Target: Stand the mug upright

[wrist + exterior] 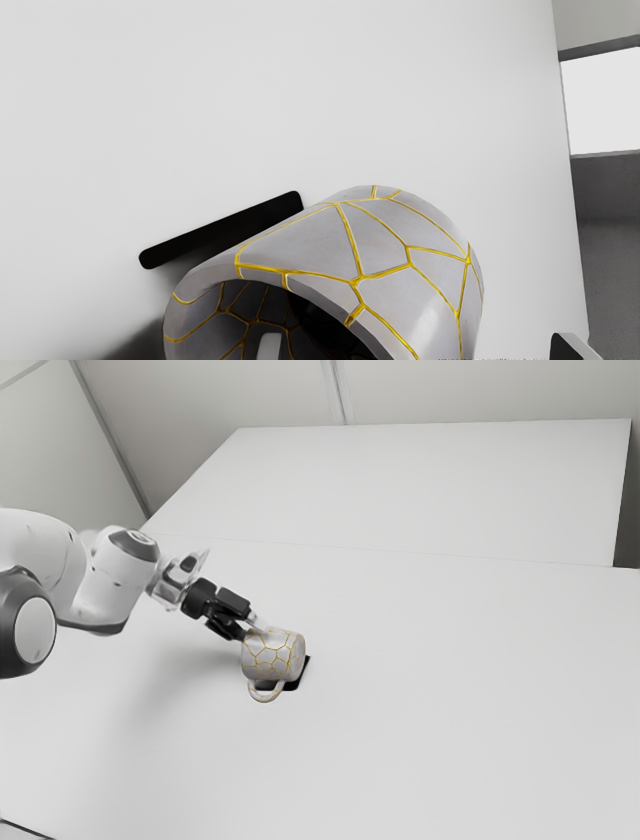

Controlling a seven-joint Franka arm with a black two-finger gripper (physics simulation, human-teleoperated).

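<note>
Wrist view: one mug (pixel 385 250), one black slab (pixel 220 230) — end effector (pixel 249 628) spread wide, empty, one finger (pixel 270 346) inside mug.

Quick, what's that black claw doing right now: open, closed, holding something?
The gripper is open and holding nothing: one fingertip is at the mouth of the mug, the other outside, apart from its wall.

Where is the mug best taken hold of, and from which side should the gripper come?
Probably best is the wall at the rim, with the gripper coming from the mouth side, one finger inside, one outside. The mug lies tipped with its mouth towards the gripper, and this wall looks thin enough to pinch.
</note>
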